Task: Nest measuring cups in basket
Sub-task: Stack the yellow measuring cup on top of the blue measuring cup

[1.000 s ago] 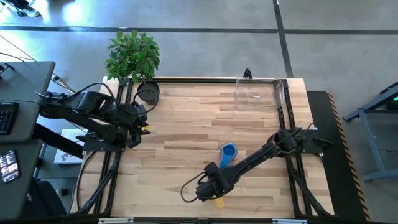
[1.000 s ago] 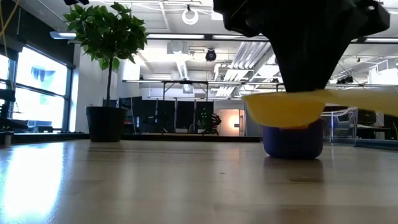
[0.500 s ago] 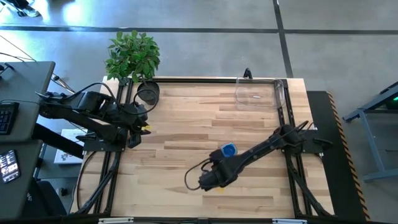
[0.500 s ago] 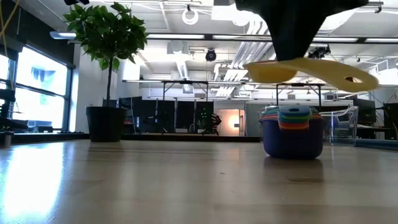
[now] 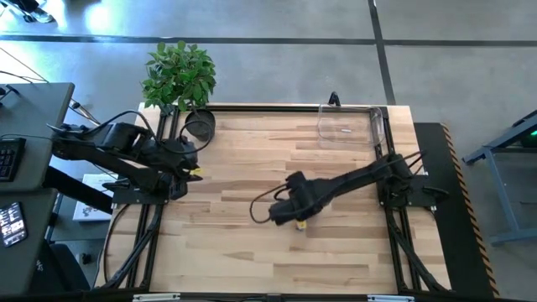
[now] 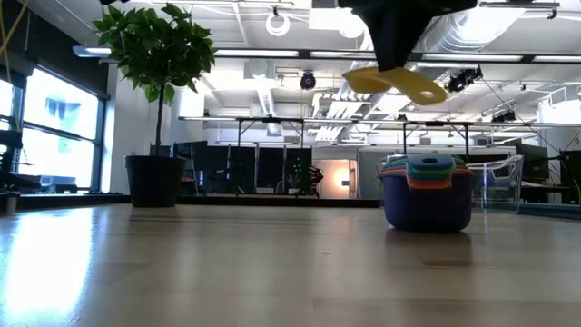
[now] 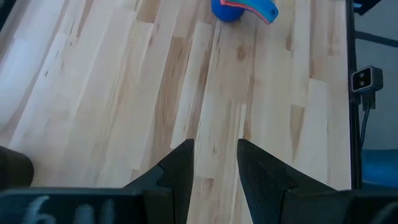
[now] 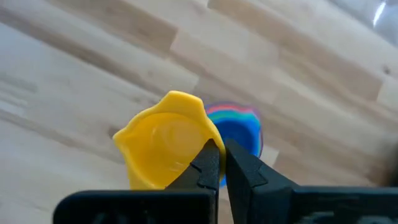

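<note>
A yellow measuring cup [image 8: 163,146] hangs in the air with my right gripper [image 8: 217,163] shut on it. It is above and just beside a stack of nested measuring cups [image 6: 427,193], whose outermost cup is blue and stands bottom down on the table. In the high view my right arm [image 5: 336,189] covers the stack. The clear basket [image 5: 348,126] stands at the table's far right. My left gripper [image 7: 216,168] waits open at the table's left edge [image 5: 190,172], holding nothing. My right gripper pinches the yellow cup at the bowl's edge [image 8: 202,144] between its two fingers, which come steeply from above. The fingers hide the exact spot. The flat handle [image 6: 422,91] sticks out past them, sloping slightly down. The cup is lifted clear, its open side up.
A black round pot [image 5: 200,126] and a leafy plant [image 5: 179,74] stand at the far left corner. A dark cable [image 5: 262,205] loops off my right gripper over the table. Bare wood lies between the stack and the basket.
My right gripper has risen and gone from the table's near edge toward the far edge, carrying the yellow cup up and over to the nested stack. The cup stays clear of the table, its handle now tipped slightly down.
</note>
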Motion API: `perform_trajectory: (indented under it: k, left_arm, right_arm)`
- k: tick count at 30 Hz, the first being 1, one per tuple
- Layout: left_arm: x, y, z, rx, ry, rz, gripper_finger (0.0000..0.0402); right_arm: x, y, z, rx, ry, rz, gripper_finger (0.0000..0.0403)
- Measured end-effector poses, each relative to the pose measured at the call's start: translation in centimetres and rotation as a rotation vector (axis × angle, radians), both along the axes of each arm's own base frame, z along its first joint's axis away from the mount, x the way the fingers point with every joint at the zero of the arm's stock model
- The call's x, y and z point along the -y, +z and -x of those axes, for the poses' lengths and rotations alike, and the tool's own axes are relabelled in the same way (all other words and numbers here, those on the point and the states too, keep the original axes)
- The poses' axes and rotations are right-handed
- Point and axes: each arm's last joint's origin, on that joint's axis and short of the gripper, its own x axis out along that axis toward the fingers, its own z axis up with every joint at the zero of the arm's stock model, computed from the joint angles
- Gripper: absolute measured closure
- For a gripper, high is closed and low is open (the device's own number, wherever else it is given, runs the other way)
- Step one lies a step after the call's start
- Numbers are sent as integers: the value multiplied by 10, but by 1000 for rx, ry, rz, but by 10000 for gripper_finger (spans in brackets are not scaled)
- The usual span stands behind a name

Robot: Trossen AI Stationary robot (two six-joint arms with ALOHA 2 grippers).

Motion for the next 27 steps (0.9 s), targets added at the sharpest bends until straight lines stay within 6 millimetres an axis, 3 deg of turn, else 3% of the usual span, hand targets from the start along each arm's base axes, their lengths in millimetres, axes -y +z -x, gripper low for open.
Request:
perform_trajectory:
  k: [7, 11, 20, 27]
  left_arm:
    - [-3, 10, 18, 88, -39, 23, 289]
    - [-5, 14, 28, 127, -39, 30, 289]
    - [-7, 17, 36, 154, -21, 43, 289]
    - [-7, 17, 36, 160, -48, 20, 289]
  right_arm:
    - [30, 27, 13, 49, 17, 20, 403]
    - [44, 31, 38, 48, -33, 15, 403]
    - [60, 17, 102, 342, -255, -105, 403]
    - [55, -6, 121, 502, -388, -216, 403]
